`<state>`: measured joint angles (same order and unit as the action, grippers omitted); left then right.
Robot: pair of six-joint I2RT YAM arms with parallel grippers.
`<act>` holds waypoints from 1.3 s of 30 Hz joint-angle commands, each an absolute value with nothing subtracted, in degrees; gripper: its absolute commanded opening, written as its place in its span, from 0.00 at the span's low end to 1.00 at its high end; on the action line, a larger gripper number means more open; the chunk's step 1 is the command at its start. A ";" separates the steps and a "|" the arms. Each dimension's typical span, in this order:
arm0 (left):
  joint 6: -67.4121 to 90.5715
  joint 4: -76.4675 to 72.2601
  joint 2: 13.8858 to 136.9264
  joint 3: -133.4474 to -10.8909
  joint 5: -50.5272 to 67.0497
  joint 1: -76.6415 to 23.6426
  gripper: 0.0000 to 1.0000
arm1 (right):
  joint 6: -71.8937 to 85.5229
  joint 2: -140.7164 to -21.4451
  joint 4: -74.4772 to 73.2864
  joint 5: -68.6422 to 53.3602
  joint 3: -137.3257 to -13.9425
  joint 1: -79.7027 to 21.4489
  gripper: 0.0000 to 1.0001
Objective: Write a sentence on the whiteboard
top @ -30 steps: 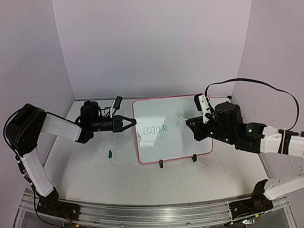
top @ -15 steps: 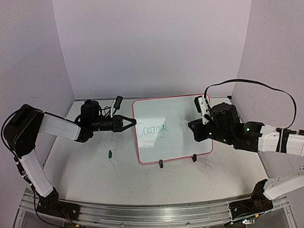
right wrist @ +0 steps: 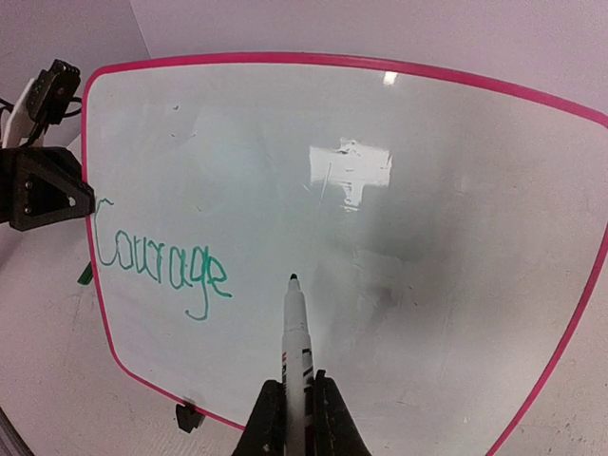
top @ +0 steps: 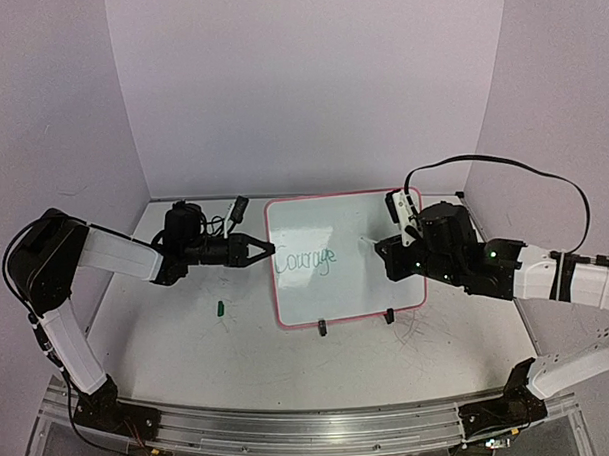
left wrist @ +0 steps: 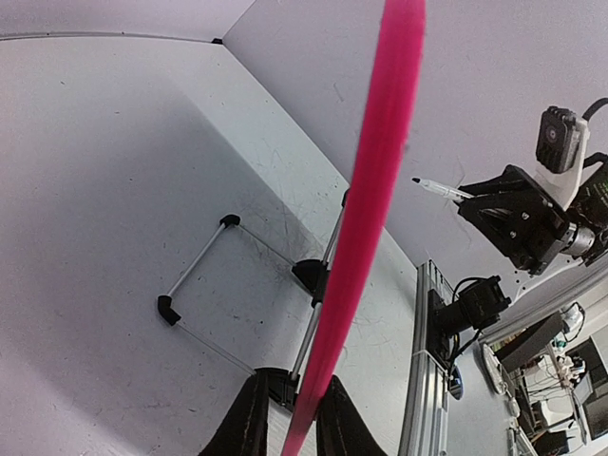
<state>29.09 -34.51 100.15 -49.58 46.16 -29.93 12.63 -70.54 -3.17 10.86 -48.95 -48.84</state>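
- Since a second ago the right gripper [right wrist: 297, 404] has slid a little further in over the board, and the left wrist has shifted slightly. The writing itself has not grown.
- The whiteboard [top: 367, 286] stands propped between the two hands. Its left edge runs between the left fingers, and its face lies just ahead of the right fingertips.
- The left gripper [top: 268, 251] straddles that pink edge, one finger either side. Whether it is pinching or has let go, I cannot tell.
- The right gripper is clenched on a marker [right wrist: 295, 332] that points forward out of the fingers.
- The sentence [right wrist: 161, 266] so far is a single green word, "Courage", ahead and to the left of the marker tip. As I judge it the job is barely begun: one word down, the rest to go, and bare board all across to the right.
- The right wrist view lets me read the word best, with the tip poised just past its last letter.
- Only the left wrist view shows the board edge-on. The wire stand [left wrist: 198, 264] lies behind it, and the marker tip seems to sit a touch clear of the surface.
- The top view shows the small green piece [top: 219, 308], probably the cap, lying on the tabletop [top: 239, 360] below the left hand.
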 commanded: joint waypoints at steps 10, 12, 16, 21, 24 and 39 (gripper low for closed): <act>28.51 -33.34 101.16 -52.46 45.35 -30.36 0.08 | 11.69 -69.01 -2.46 11.97 -49.47 -48.87 0.00; 28.10 -33.33 101.25 -52.47 45.36 -30.55 0.05 | 11.69 -68.62 -2.44 11.84 -49.12 -48.87 0.00; 27.05 -33.35 101.14 -52.30 45.01 -30.87 0.02 | 11.69 -68.21 -2.46 11.37 -48.36 -48.93 0.00; 26.00 -33.34 100.71 -51.68 44.13 -30.94 0.00 | 11.77 -67.77 -2.46 12.00 -47.34 -48.92 0.00; 25.34 -33.31 100.51 -51.28 43.99 -30.98 0.00 | 12.74 -66.71 -2.42 14.05 -46.56 -48.93 0.00; 23.86 -33.35 99.41 -50.31 42.90 -31.31 0.00 | 10.23 -68.55 0.90 7.25 -46.56 -48.64 0.00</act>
